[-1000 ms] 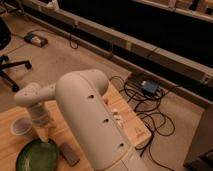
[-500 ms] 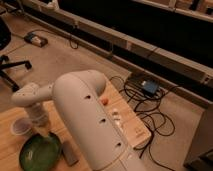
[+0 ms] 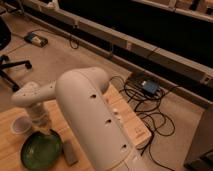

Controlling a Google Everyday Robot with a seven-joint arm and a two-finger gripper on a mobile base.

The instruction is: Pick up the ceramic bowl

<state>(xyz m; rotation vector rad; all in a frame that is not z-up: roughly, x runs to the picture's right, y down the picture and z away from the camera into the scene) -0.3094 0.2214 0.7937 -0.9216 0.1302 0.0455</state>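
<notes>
The ceramic bowl [image 3: 40, 151] is dark green, glossy, round and shallow. It sits on the wooden table [image 3: 10, 155] at the lower left. My gripper [image 3: 44, 130] hangs from the white wrist right at the bowl's far rim, pointing down. Its tips are hard to make out against the rim. The bowl rests flat on the table.
A small translucent plastic cup [image 3: 20, 125] stands just left of the gripper. A dark grey flat object [image 3: 70, 153] lies right of the bowl. My bulky white arm [image 3: 97, 125] covers the table's middle. On the floor are cables with a blue box [image 3: 150, 87] and an office chair base [image 3: 10, 70].
The large arm link has hardly moved. The gripper stays at the bowl's far rim, and the bowl has moved slightly to the right.
</notes>
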